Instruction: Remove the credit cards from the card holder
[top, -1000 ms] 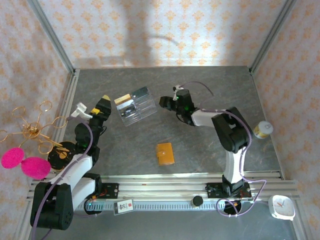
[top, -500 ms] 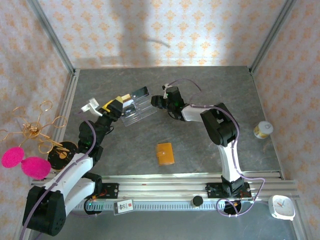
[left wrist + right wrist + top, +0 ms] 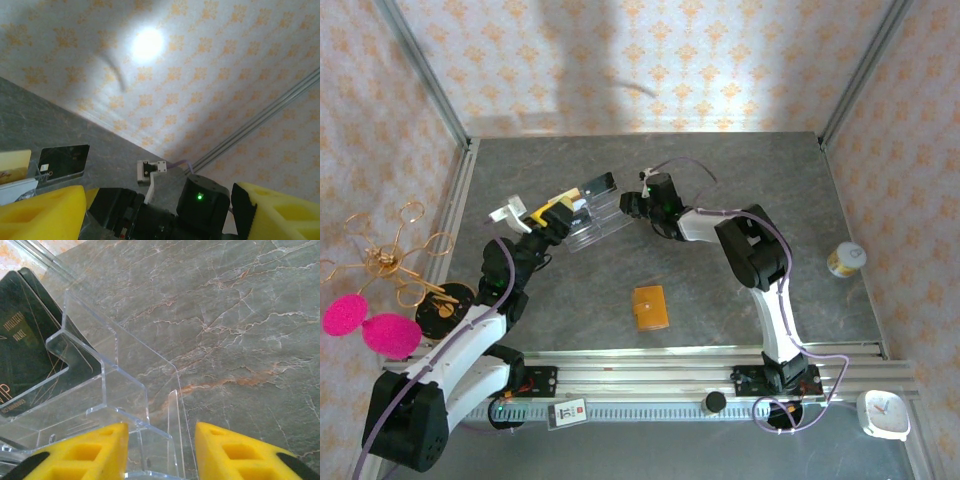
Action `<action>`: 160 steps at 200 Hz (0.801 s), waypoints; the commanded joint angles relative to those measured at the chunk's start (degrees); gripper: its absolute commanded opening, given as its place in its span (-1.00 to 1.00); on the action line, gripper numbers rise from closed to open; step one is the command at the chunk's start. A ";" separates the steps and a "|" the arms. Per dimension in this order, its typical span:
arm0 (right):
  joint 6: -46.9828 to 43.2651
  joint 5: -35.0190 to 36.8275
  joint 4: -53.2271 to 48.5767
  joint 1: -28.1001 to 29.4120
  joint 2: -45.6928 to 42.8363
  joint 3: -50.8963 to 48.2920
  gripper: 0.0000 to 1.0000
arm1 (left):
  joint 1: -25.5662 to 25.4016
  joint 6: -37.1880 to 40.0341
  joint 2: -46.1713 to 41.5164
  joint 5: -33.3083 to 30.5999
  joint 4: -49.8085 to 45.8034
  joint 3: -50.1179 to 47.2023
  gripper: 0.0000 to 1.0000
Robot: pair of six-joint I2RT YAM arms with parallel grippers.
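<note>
Left gripper (image 3: 555,210) and right gripper (image 3: 631,203) both spread, empty, flanking clear stand (image 3: 605,226). Best: steady stand first, then pinch black card (image 3: 25,350) by top edge.

Closed card holder (image 3: 650,307) mid-table; left gripper (image 3: 558,212), right gripper (image 3: 631,203) flank acrylic stand (image 3: 596,222).

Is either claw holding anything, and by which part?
Nothing is held. The right gripper, open, straddles the clear stand's wall; the left gripper is open too.

Grey marble tabletop (image 3: 720,180), orange-patterned walls (image 3: 650,60)
</note>
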 commanded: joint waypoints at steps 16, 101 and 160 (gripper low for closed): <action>0.47 5.32 -2.01 0.56 -1.00 -2.25 -0.42 | -0.86 1.76 -1.78 -1.06 -2.20 1.66 0.51; 3.77 20.05 -3.10 1.34 -14.39 -14.42 -0.69 | -2.51 1.89 -2.68 -2.17 -4.31 1.07 0.51; 5.30 27.09 -4.53 1.35 -26.11 -26.58 -0.72 | -5.57 2.08 -1.28 -2.89 -3.25 -1.07 0.50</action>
